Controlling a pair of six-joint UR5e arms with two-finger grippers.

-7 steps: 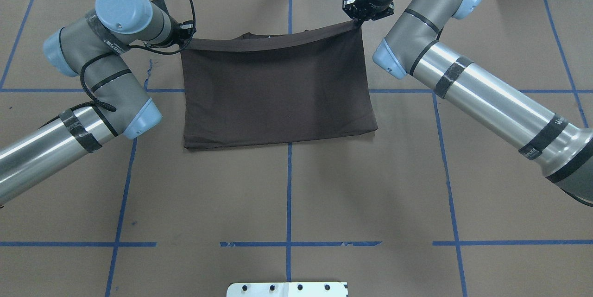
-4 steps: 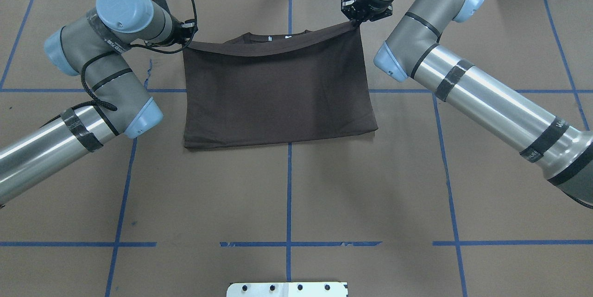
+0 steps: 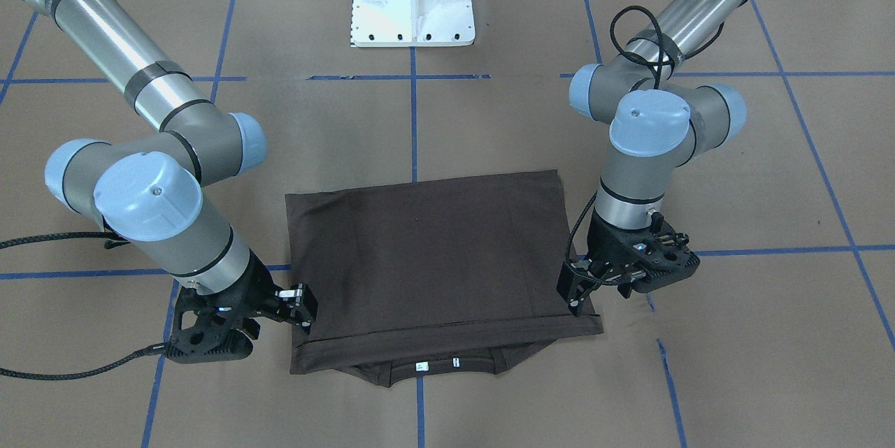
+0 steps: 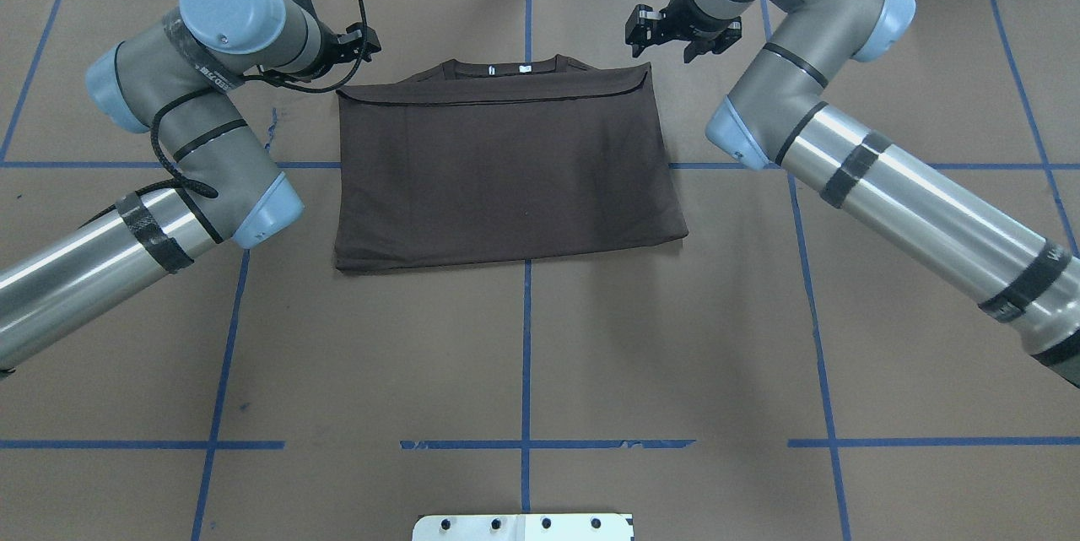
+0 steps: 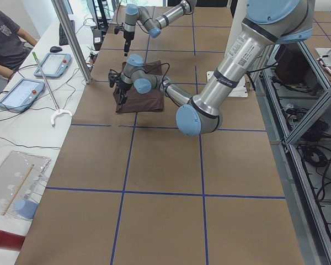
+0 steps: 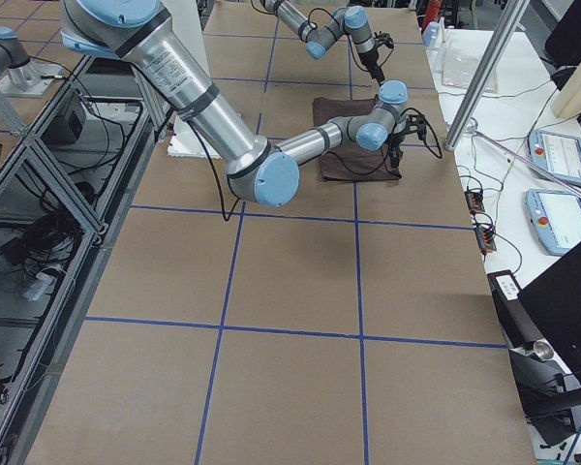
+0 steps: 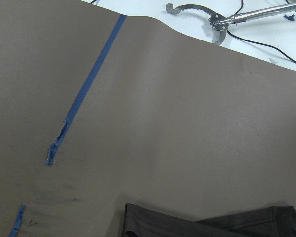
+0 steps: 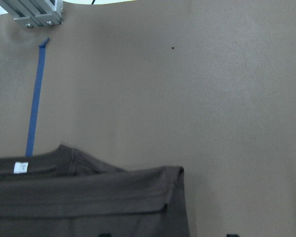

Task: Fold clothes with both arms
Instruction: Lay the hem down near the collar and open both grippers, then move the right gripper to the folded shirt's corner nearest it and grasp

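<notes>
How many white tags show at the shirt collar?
2. Both lie on the T-shirt collar band, past the folded edge: the first tag by the blue tape line, the second tag beside it toward the robot's left. Others may be hidden.

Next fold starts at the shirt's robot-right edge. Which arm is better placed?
Probably the right: the right gripper hangs open beside that edge's far corner; the left gripper sits across the T-shirt.

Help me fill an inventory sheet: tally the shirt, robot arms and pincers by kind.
T-shirt: 1
Robot arms: 2, left arm and right arm
Pincers: 2, left pincer and right pincer
Total: 5
</notes>
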